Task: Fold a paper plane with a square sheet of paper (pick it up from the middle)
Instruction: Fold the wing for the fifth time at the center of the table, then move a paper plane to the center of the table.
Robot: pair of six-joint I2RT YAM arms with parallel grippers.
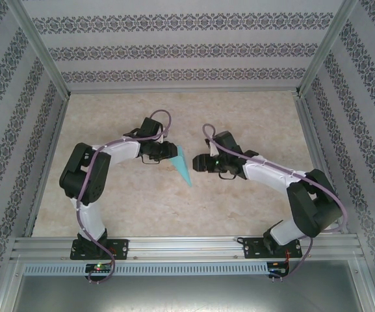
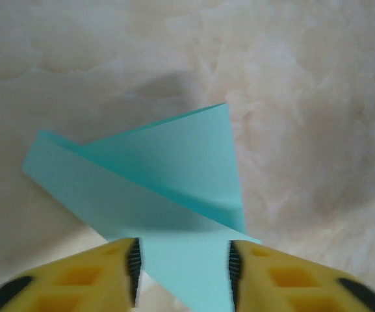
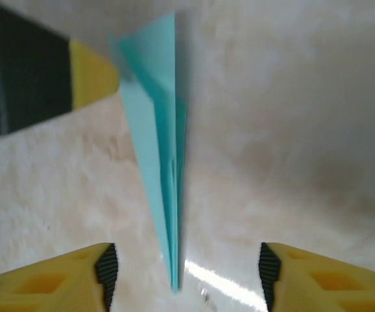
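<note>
- Step in hand (judged): the folding looks close to finished. The paper plane [image 1: 184, 166] already has a narrow dart shape with a centre crease, so what is left is probably a final pressing of the creases or the setting down of the model.
- Position of the paper plane: in the overhead view it sits near the middle of the worktop [image 1: 252, 117], between the two arms. Its broad end is at 12 o'clock and its tip points to about 5 o'clock.
- Left claw [image 1: 171, 151]: it sits at about 10 o'clock from the plane, at the broad end. In its own wrist view the left claw [image 2: 184, 266] has its fingers moderately spread. The turquoise sheet [image 2: 174, 169] runs down into the gap between them and extends away towards 12 o'clock. Whether the pads touch the paper cannot be told, and no firm pinch is evident.
- Right claw [image 1: 199, 162]: it sits at 3 o'clock from the plane and faces it. In its wrist view the right claw [image 3: 184, 273] is spread wide and carries nothing. The plane [image 3: 158, 130] appears nearly edge-on, with its tip at 6 o'clock between the fingers and apart from both. A yellow-and-black left finger [image 3: 90, 71] shows at 10 o'clock, just beside the broad end.
- Next move (judged): close one claw gently on the centre fold near mid-length. The thin paper would buckle or spring open under an off-centre or hard grip.
</note>
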